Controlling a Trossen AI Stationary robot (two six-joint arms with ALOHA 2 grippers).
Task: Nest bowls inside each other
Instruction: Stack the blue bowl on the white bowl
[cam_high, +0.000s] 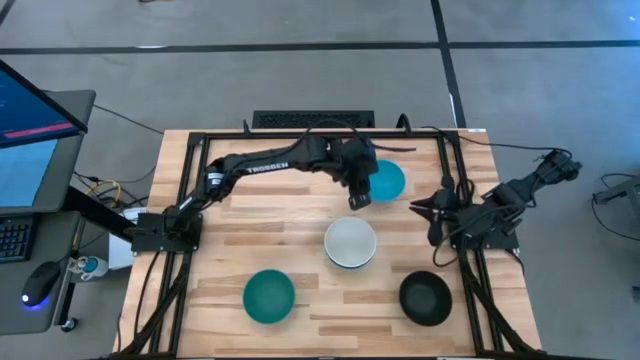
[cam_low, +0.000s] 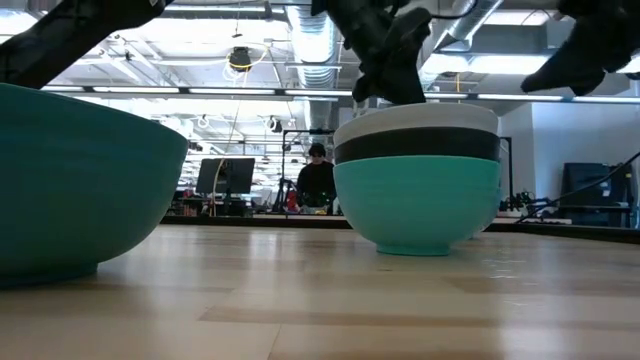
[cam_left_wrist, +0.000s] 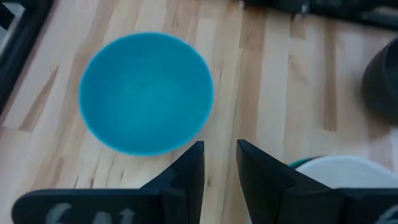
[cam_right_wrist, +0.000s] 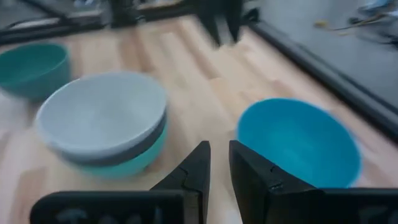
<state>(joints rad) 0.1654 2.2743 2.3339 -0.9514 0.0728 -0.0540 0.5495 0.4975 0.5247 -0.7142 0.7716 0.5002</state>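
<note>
A white bowl (cam_high: 351, 241) is seen nested in a black bowl (cam_low: 417, 146) and a cyan one (cam_low: 417, 205) at the table (cam_high: 300, 300) centre. A blue bowl (cam_high: 388, 181) lies behind, a teal bowl (cam_high: 269, 296) and a second black bowl (cam_high: 425, 298) in front. The left pincer (cam_high: 358, 203) is held above, between stack and blue bowl, fingers slightly apart, empty. The right pincer (cam_high: 420, 207), likewise narrowly parted and empty, is moving above the table's right side.

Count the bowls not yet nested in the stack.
3: a blue bowl beside the left gripper, a teal bowl front left, a black bowl front right. None seem hidden.
</note>
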